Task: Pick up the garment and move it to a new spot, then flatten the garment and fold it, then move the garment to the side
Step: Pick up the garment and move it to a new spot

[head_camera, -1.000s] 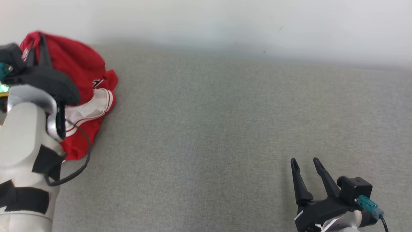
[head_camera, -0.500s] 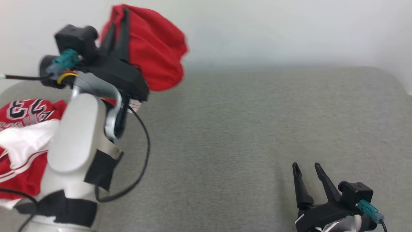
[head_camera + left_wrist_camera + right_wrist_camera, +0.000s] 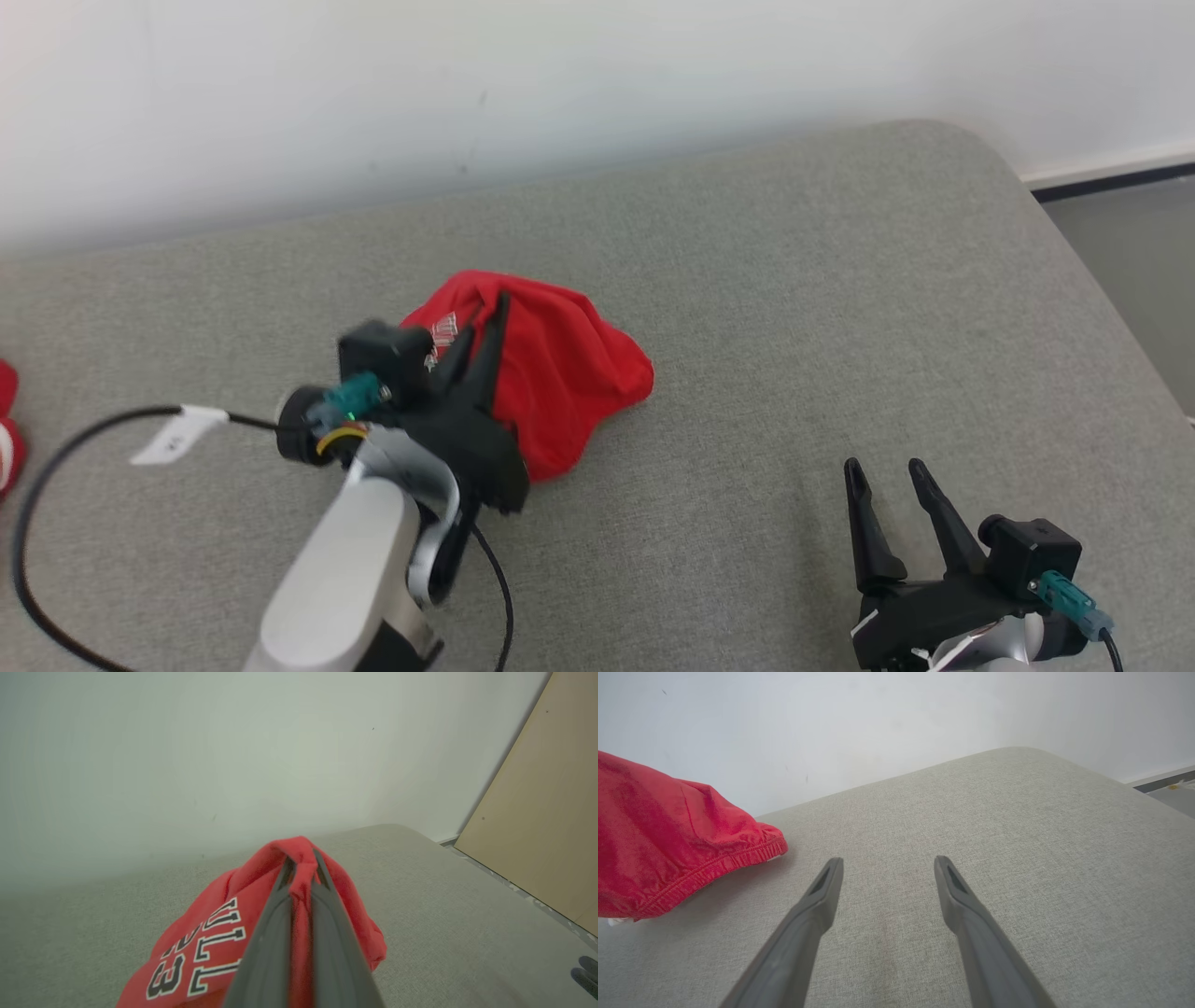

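One grey cushion (image 3: 794,308) spreads across the head view, with one white wall (image 3: 560,75) behind it. The left wrist view also has one tan panel (image 3: 537,812) standing past the cushion's far corner.

One red garment (image 3: 560,373) with white and black lettering sits bunched in a heap toward the middle-left of the cushion. Its stitched hem lies low against the fabric in the right wrist view, at that view's left edge.

There are two grippers. The left gripper (image 3: 485,322) comes at the garment from the robot's side. Its two fingers are pressed almost together, with a ridge of red cloth pinched between them at the top of the heap (image 3: 302,863). The right gripper (image 3: 885,467) sits low on the right, well apart from the garment. Its fingers are spread with bare cushion between them (image 3: 887,863), and it holds nothing.

One black cable (image 3: 37,523) loops off the left wrist, carrying one white tag (image 3: 177,434). One scrap of another red cloth (image 3: 7,429) shows at the far left edge.
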